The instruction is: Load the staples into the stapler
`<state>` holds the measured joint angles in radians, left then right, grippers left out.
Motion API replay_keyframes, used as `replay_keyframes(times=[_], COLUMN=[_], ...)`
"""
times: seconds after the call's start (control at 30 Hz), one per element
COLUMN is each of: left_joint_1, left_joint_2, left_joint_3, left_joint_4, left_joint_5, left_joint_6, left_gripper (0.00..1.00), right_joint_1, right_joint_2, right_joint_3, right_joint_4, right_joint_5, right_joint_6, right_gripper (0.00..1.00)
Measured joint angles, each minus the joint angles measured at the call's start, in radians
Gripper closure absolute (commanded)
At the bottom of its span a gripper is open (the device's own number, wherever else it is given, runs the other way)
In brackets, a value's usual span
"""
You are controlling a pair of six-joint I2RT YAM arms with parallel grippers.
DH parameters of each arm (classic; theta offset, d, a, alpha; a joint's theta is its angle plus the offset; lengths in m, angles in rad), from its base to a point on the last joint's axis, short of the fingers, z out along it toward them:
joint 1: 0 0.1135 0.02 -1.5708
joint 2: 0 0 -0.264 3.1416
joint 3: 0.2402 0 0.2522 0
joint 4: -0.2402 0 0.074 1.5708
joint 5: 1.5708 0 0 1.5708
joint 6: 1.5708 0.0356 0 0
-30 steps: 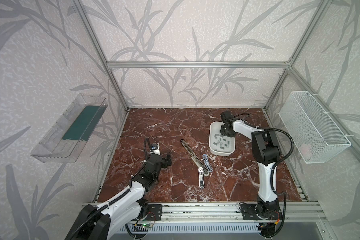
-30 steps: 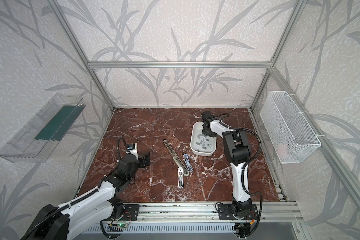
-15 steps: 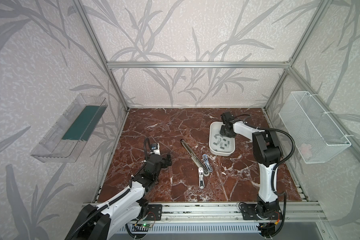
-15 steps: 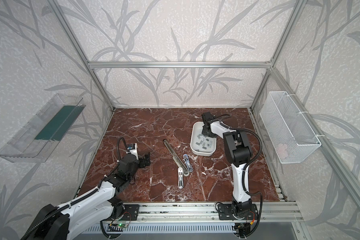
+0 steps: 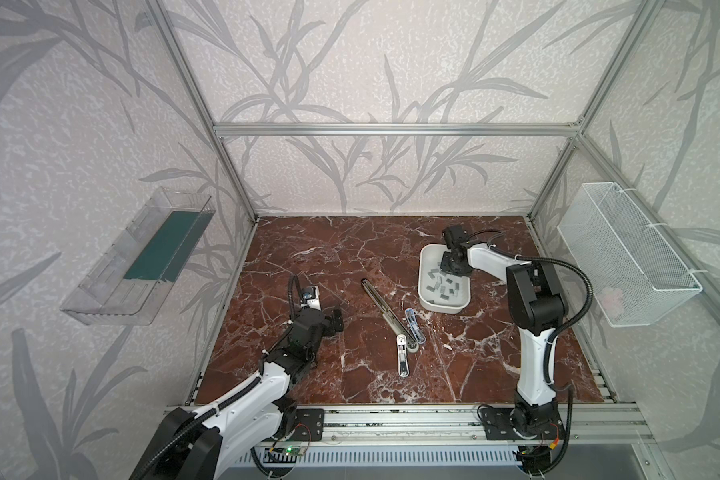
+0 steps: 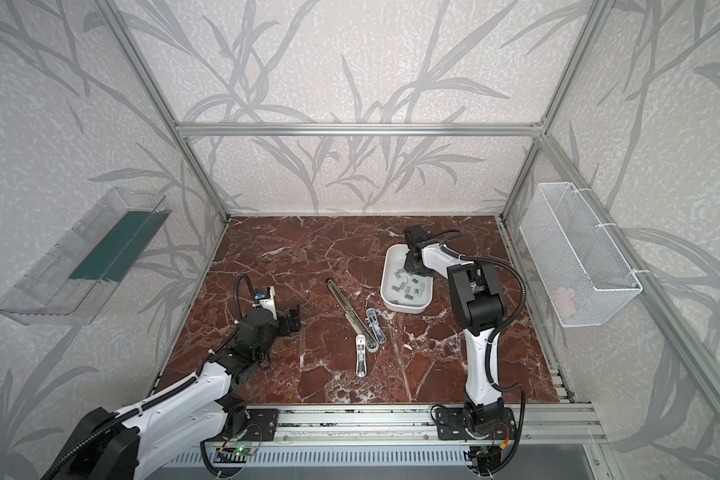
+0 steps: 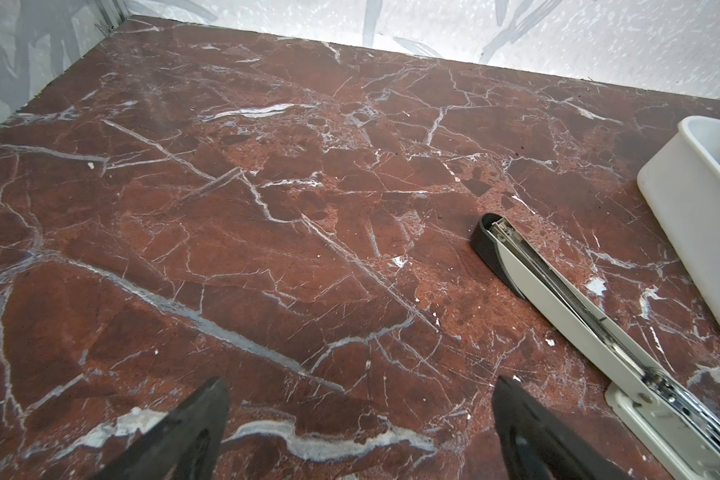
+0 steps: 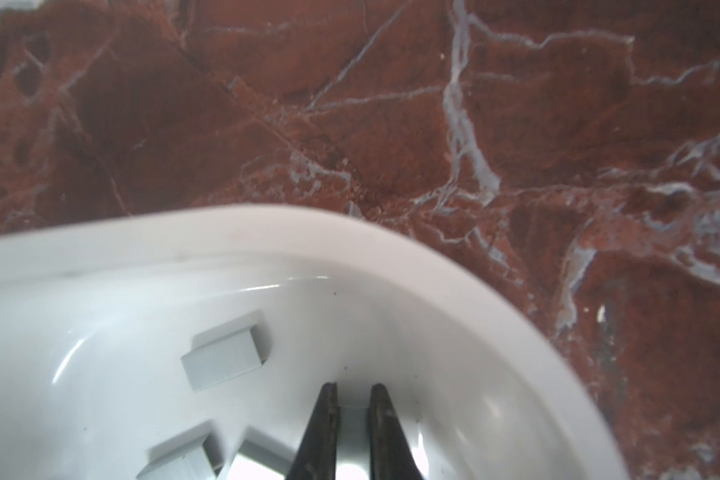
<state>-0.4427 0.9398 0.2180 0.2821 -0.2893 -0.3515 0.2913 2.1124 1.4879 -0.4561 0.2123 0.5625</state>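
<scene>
Right tool (image 8: 353,387) has narrowed almost shut inside the white tray (image 5: 431,257) near the far right corner of the desk (image 5: 341,257), apparently pinching one of the staples (image 5: 444,286) (gripped edgewise for lifting). The stapler (image 5: 385,310) lies opened mid-desk, with the left tool (image 7: 360,384) gaping idle nearby.

The table top (image 5: 341,257) is dark red stone with thin white lines, seen in both top views. A white tray (image 5: 441,308) sits on it at the back right. Near the middle lies a long stapler (image 5: 387,313), opened out flat, its dark tip pointing to the back. A little blue see-through stapler (image 5: 414,328) lies just beside it, between it and the tray
</scene>
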Motion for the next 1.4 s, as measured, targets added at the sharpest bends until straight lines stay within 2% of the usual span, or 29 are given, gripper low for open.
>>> replay_keyframes(times=[0.23,0.43,0.63,0.7,0.87,1.07,1.27,1.4], left_joint_1=[0.000,0.000,0.000,0.000,0.000,0.000,0.000,0.000], left_joint_2=[0.012,0.031,0.066,0.071,0.072,0.073,0.090,0.092], left_joint_3=[0.000,0.004,0.020,0.027,0.028,0.028,0.030,0.031], left_joint_4=[0.003,0.003,0.002,0.002,0.002,0.002,-0.002,-0.004], left_joint_5=[0.007,0.017,0.039,0.047,0.058,0.072,0.075,0.075], left_joint_6=[0.000,0.000,0.000,0.000,0.001,0.000,0.000,0.000], left_gripper=[0.01,0.01,0.01,0.01,0.01,0.01,0.01,0.01], right_joint_1=[0.058,0.169,0.283,0.354,0.534,0.662,0.739,0.750], right_joint_2=[-0.139,-0.364,-0.560,-0.615,-0.704,-0.805,-0.850,-0.843], right_joint_3=[-0.100,-0.188,-0.320,-0.373,-0.474,-0.606,-0.700,-0.743], right_joint_4=[-0.045,-0.044,-0.008,0.018,0.068,0.117,0.182,0.235], right_joint_5=[0.016,0.101,0.119,0.120,0.107,0.092,0.072,0.046], right_joint_6=[-0.065,-0.133,-0.212,-0.258,-0.349,-0.393,-0.391,-0.372], right_gripper=[0.98,0.98,0.99,0.99,1.00,1.00,0.99,1.00])
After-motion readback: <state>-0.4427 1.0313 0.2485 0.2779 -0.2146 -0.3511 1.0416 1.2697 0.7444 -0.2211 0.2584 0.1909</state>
